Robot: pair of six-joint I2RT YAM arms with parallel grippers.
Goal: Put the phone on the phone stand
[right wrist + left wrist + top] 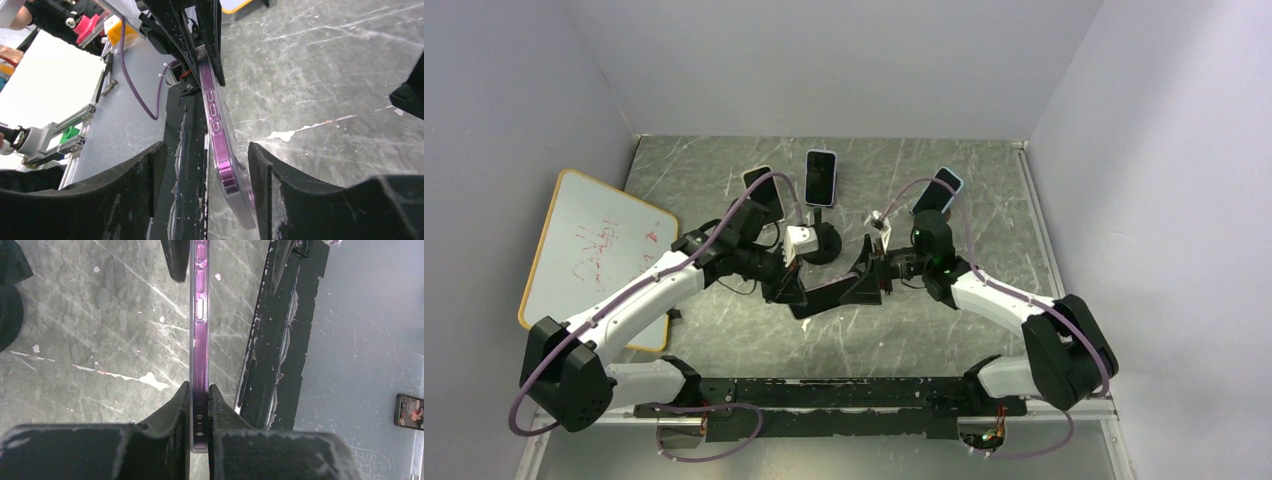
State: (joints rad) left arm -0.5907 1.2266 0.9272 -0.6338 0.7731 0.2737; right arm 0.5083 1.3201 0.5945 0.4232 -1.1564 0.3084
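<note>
Grey marbled table (1004, 230), black phone stand (829, 248) mid-table, whiteboard (594, 255) overlapping left edge.

Left tool (199, 390) clenched, right tool (206, 150) spread

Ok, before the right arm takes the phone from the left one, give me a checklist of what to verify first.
1. Left gripper shut on the purple phone: ok.
2. Right gripper open, straddling the phone's other end: ok.
3. Phone centred between the right fingers: not ok, it sits close to one finger.
4. Phone lifted off the table: ok.
5. Empty phone stand in view: ok.
</note>
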